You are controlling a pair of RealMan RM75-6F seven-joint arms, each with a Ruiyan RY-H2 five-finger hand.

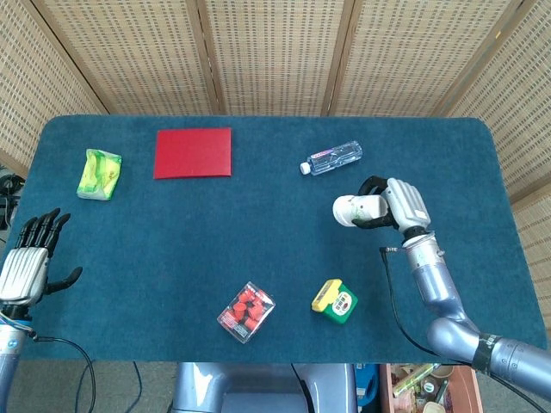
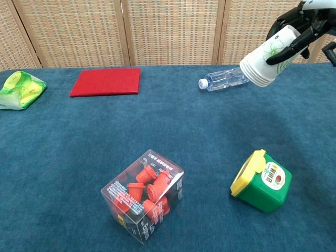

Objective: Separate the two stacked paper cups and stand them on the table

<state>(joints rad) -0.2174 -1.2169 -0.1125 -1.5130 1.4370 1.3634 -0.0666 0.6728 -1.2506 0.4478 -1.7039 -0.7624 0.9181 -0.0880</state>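
Note:
My right hand point(image 1: 398, 204) point(image 2: 303, 25) grips the stacked white paper cups point(image 1: 355, 210) point(image 2: 264, 56), which carry a green leaf print. The stack is lifted off the table and tilted, its open end pointing left and slightly down. Black fingers wrap around the upper part of the cups. My left hand point(image 1: 28, 261) hovers at the table's left edge in the head view, fingers spread, holding nothing. It does not appear in the chest view.
On the blue table point(image 1: 258, 232) lie a clear water bottle point(image 1: 331, 157) point(image 2: 224, 78), a red mat point(image 1: 194, 152) point(image 2: 107, 81), a yellow-green bag point(image 1: 99, 174) point(image 2: 20, 89), a clear box of red pieces point(image 1: 246, 311) point(image 2: 144, 195) and a green tub with a yellow lid point(image 1: 335, 300) point(image 2: 261, 181).

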